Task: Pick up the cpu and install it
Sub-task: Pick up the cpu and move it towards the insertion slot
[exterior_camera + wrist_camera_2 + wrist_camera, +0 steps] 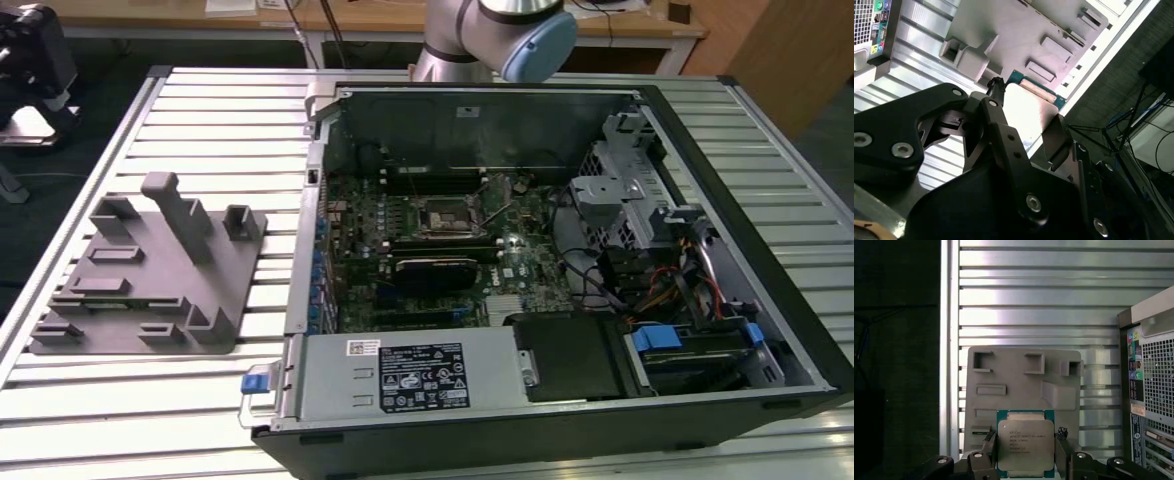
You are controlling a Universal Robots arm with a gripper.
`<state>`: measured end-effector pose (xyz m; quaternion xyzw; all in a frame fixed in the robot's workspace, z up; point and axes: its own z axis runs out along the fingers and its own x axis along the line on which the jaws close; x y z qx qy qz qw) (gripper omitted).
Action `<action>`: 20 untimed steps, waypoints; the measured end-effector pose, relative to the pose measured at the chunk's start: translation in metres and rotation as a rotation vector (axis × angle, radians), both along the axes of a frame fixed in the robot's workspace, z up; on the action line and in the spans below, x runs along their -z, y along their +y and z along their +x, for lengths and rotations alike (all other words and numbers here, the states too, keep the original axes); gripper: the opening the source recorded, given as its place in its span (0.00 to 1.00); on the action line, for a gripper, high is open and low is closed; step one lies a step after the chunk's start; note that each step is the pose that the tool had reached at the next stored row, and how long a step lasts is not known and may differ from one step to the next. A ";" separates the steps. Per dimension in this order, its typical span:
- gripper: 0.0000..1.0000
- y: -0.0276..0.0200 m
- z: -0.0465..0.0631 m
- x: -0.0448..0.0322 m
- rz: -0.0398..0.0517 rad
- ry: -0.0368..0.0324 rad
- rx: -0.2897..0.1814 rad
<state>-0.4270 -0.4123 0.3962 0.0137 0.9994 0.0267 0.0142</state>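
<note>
Silvery-grey metal plate edged in green: the cpu (1026,444), pinched on two opposite sides between the dark fingers (988,444), flat top turned toward the camera in the first wrist view. Bright with glare in the second wrist view, cpu (1026,110) again clamped between the fingers (995,117), one on each side. Held up clear of the grey plastic tray (1019,390), well apart from it, in front of its recesses and raised blocks. Beneath the tray, the ribbed metal tabletop (1029,305); beside it, the perforated rear panel of the computer case (1154,385). In the exterior view, tray (134,290) with upright posts at the exterior view's left, flat on the tabletop (214,120). Open computer case (801,340) at the exterior view's right, green motherboard (527,265) inside, square black-framed socket (438,217) near the board's middle. Robot arm (487,35) rising beyond the case's far wall.
</note>
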 end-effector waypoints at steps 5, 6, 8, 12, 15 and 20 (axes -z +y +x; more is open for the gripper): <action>0.55 0.0000 0.009 -0.0001 -0.0001 0.0001 0.000; 0.55 0.0000 0.011 0.0000 0.0000 0.0000 0.000; 0.55 0.0000 0.015 0.0000 0.0000 0.0000 0.000; 0.55 0.0000 0.021 0.0000 0.0000 0.0000 0.000; 0.55 0.0000 0.026 0.0000 0.0000 0.0000 0.000; 0.55 0.0000 0.035 0.0000 0.0000 0.0000 0.000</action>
